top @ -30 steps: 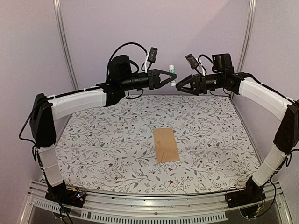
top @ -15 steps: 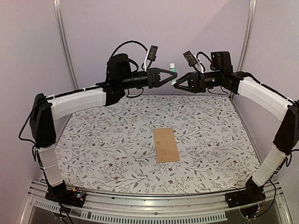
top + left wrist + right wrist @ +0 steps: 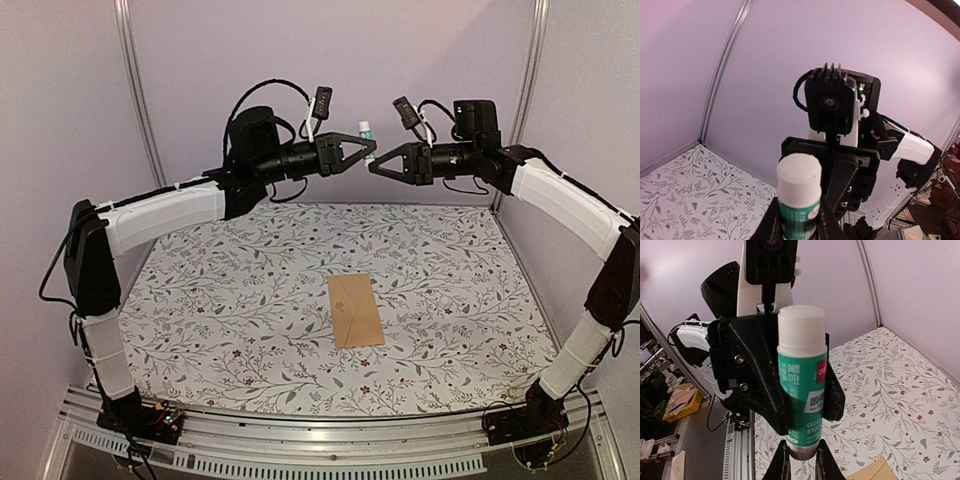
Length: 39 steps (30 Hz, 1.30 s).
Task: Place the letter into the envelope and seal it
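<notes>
Prepping sealing, likely: clamping glue stick mid-body in left jaws, pinching its lower end in narrow right jaws. Leaving envelope on worktop, well below both jaws. Next: probably needing steady counter-pull.

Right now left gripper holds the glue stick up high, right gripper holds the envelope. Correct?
Not quite: the envelope lies flat on the table, as the top view shows. The left gripper does hold the glue stick up high.

We find the glue stick upright between the fingers of the left gripper, its lower end between the fingers of the right gripper. The envelope lies on the table, well below them.
</notes>
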Available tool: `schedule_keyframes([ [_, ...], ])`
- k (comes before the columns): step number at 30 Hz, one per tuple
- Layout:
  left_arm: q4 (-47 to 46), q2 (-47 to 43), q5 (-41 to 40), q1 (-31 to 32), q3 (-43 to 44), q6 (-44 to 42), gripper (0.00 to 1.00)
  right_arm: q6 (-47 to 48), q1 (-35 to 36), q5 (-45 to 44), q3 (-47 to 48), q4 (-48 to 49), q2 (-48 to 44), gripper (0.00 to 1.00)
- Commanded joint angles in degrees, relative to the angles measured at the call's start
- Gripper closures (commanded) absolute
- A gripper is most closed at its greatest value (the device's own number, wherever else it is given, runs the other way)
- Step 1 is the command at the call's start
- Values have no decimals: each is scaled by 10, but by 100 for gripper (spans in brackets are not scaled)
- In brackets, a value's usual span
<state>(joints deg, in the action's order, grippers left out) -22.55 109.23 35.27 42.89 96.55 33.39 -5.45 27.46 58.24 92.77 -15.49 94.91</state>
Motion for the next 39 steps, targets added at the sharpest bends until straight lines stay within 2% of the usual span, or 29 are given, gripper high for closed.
schedule_keyframes([
  [1, 96, 31, -110, 15, 58, -32, 100, 42, 51, -178, 64, -21, -11, 100],
  [5, 140, 62, -194, 25, 129, -27, 100, 89, 112, -405, 45, 16, -32, 100],
  [6, 149, 69, -215, 26, 143, -23, 100, 96, 132, -498, 37, 30, -38, 100],
  [8, 155, 78, -244, 26, 163, -16, 100, 104, 167, -623, 27, 60, -40, 100],
  [9, 153, 79, -255, 27, 167, -16, 100, 109, 182, -665, 29, 68, -35, 100],
  [11, 143, 78, -260, 25, 168, -22, 100, 112, 196, -705, 34, 73, -26, 100],
  [14, 141, 77, -252, 24, 172, -31, 100, 114, 202, -702, 29, 77, -25, 99],
  [18, 147, 77, -227, 21, 172, -39, 100, 116, 199, -659, 7, 69, -42, 72],
  [21, 151, 72, -211, 18, 168, -44, 100, 115, 185, -605, -15, 54, -73, 55],
  [22, 151, 68, -205, 15, 165, -45, 100, 111, 171, -572, -21, 46, -82, 53],
  [27, 137, 41, -160, 4, 134, -64, 100, 60, 66, -391, -56, 16, -133, 50],
  [32, 46, 12, -7, -8, 77, -74, 100, 58, -30, -137, -52, -9, -127, 50],
  [36, -4, 12, 79, -9, 63, -55, 100, 81, -40, -5, -13, -56, -81, 52],
  [39, -21, 18, 109, -9, 64, -34, 100, 78, -35, 42, -7, -57, -49, 51],
])
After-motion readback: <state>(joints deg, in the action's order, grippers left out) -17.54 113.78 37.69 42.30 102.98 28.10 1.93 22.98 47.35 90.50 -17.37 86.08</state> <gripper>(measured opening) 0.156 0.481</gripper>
